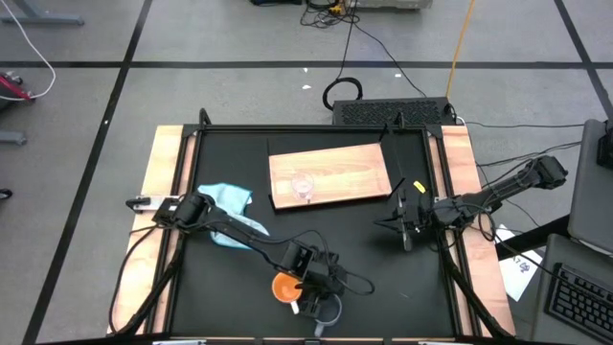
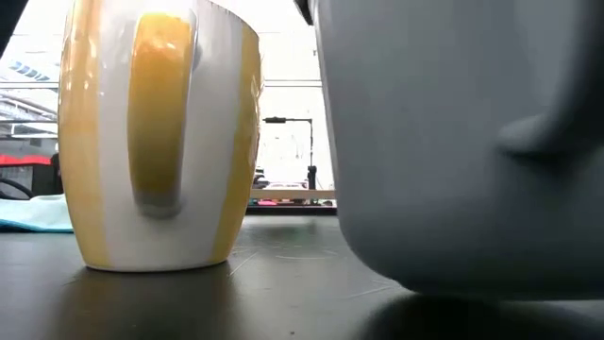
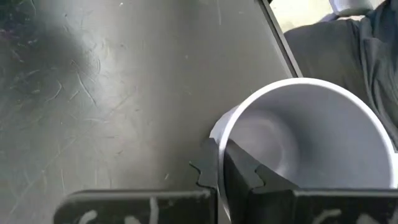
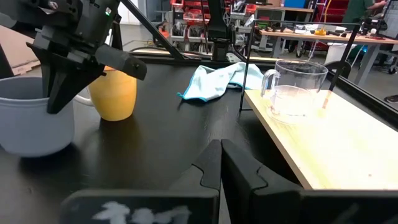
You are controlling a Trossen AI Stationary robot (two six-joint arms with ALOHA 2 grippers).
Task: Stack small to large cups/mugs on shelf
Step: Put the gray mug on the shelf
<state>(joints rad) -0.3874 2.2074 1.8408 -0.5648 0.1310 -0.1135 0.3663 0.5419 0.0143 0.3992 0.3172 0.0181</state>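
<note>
Grey-blue ceramic fills the nearest ground: the grey-blue mug [image 1: 327,309] sits at the front edge of the black desk [image 1: 230,278], and the left tool [image 3: 219,167] is clenched on its rim, one finger [image 3: 245,171] inside the wall and the other outside. In the low view the mug's base appears tilted, one side just clear of the desk, though I cannot tell for sure. Just beside the grey-blue mug stands the orange mug [image 1: 284,287], upright, its white handle [image 2: 162,113] facing the low camera. Farther back from the grey-blue mug, toward the left arm's base, lies the light blue cloth [image 1: 228,199], crumpled on the desk. Off to the other side of the mug, near the desk's right rail, the right tool [image 4: 220,163] hangs over bare desk with its fingers pressed together, holding nothing. Farthest from the mug lies the shelf [image 1: 354,172], a light-wood board raised a little above the desk on a black wire frame, with the clear glass cup [image 1: 303,185] standing upright on it near its left end.
</note>
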